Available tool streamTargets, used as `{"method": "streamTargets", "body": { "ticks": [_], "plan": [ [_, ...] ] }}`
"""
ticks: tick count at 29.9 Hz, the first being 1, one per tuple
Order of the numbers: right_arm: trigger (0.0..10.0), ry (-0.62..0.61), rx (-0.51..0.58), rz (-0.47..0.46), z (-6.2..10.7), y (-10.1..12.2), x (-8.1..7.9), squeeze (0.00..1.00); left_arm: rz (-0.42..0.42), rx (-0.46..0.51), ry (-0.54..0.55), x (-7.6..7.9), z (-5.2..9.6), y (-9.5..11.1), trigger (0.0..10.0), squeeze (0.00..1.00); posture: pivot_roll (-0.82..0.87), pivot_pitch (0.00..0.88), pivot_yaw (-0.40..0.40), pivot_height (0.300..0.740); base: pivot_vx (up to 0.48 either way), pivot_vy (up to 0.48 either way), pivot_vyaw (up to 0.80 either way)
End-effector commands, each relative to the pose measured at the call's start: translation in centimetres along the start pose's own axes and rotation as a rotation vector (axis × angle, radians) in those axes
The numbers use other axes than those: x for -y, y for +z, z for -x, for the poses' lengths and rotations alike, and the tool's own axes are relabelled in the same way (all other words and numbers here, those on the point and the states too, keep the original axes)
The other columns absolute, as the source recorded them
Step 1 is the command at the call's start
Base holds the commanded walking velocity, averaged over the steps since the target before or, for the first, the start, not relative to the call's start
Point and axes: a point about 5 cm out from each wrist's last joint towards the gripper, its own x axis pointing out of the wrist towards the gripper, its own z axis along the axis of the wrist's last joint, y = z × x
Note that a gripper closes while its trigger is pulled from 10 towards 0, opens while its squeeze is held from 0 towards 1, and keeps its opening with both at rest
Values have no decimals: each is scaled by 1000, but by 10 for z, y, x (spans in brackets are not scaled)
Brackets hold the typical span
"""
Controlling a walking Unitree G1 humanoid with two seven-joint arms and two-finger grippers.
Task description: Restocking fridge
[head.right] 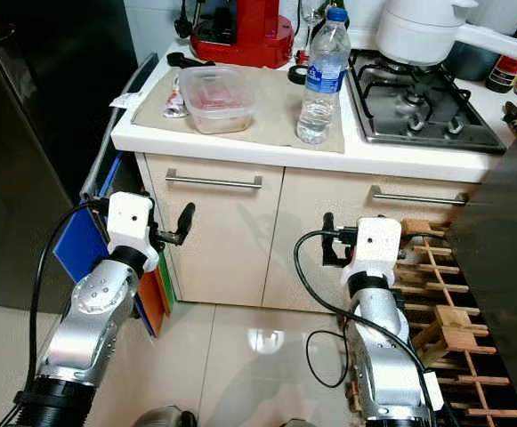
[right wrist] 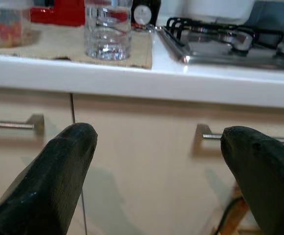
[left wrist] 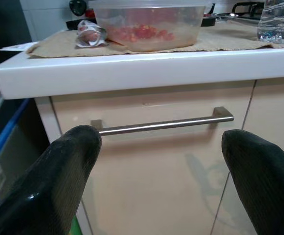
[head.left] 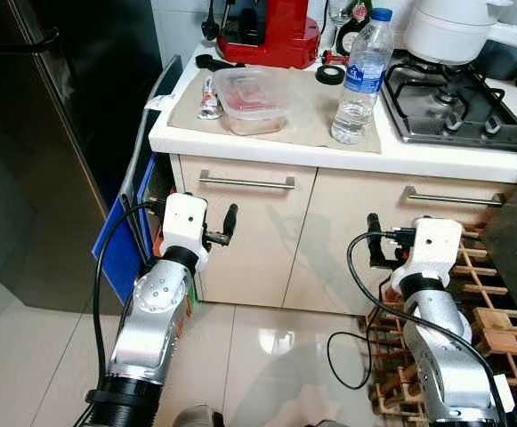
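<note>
Water bottle (head.left: 361, 76) stands upright on the beige mat (head.left: 311, 111) on the table (head.left: 329, 149), near the hob (head.left: 458, 102), with the lidded food container (head.left: 252, 100) a little to its left; both look staged for the fridge (head.left: 36, 133), whose dark door stands shut at the far left. Head views: both arms are raised in front of the cabinet, below the table edge, left hand (head.left: 222, 227) and right hand (head.left: 375, 242) empty and well short of the goods, probably readying a reach. Left wrist view: the fingers (left wrist: 68, 166) stand wide apart, framing the drawer handle (left wrist: 163, 124), container above. Right wrist view: fingers (right wrist: 58, 166) likewise spread, gripping nothing, with the bottle's base on the mat above, so the right hand seems better lined up for the bottle.
</note>
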Motion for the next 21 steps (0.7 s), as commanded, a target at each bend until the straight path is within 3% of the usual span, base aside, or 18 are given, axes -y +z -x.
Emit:
{"method": "streamTargets", "body": {
  "ticks": [1,21],
  "plan": [
    [10000,-3,3,9,-2,0,3,0,-8,-2,6,1,0,-1,10000,0,74,14,-20,740,0,0,0],
    [10000,22,22,30,-11,2,1,0,-2,16,9,1,-4,4,10000,0,78,13,-22,740,0,0,0]
  ]
}}
